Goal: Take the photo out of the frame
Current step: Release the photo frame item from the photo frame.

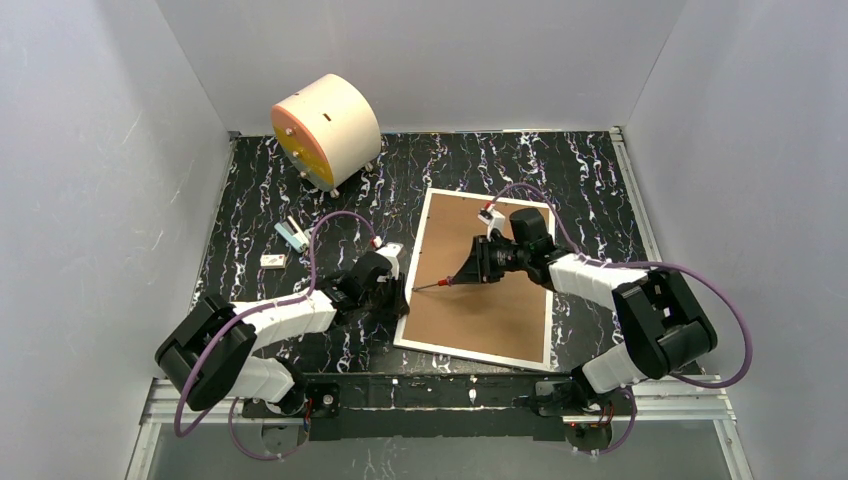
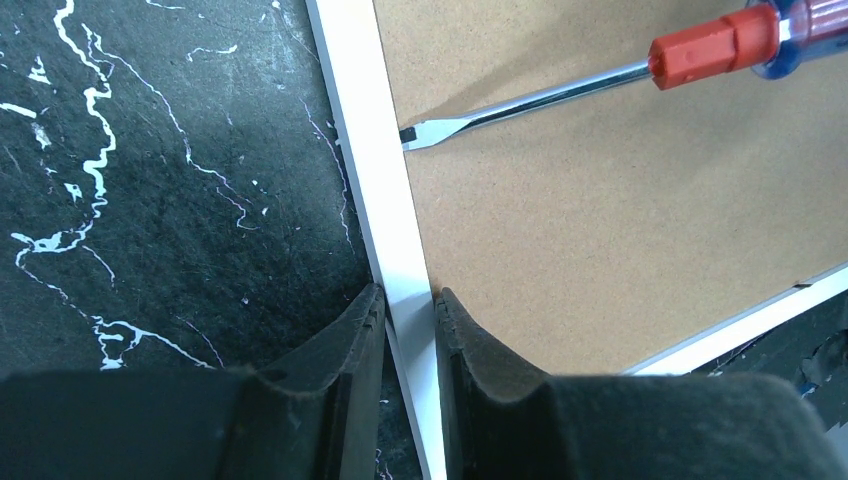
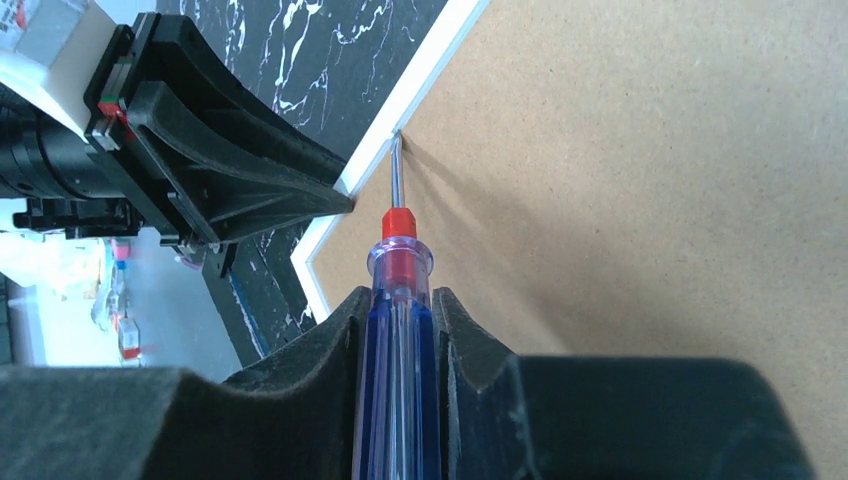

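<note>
The frame [image 1: 432, 345] lies face down on the black marbled table, its thin white rim around a brown backing board [image 1: 480, 300]. My left gripper [image 1: 402, 300] is shut on the frame's left rail [image 2: 395, 230], one finger outside and one on the board side. My right gripper [image 1: 478, 268] is shut on a blue-handled screwdriver [image 3: 400, 330] with a red collar. The flat blade tip [image 2: 408, 135] sits at the seam between the left rail and the board, just ahead of the left fingers [image 2: 455, 330]. The photo is hidden under the board.
A cream cylinder with an orange face [image 1: 325, 128] stands at the back left. A small light-blue and white piece [image 1: 291, 235] and a small white block [image 1: 272, 260] lie left of the frame. Grey walls enclose the table on three sides.
</note>
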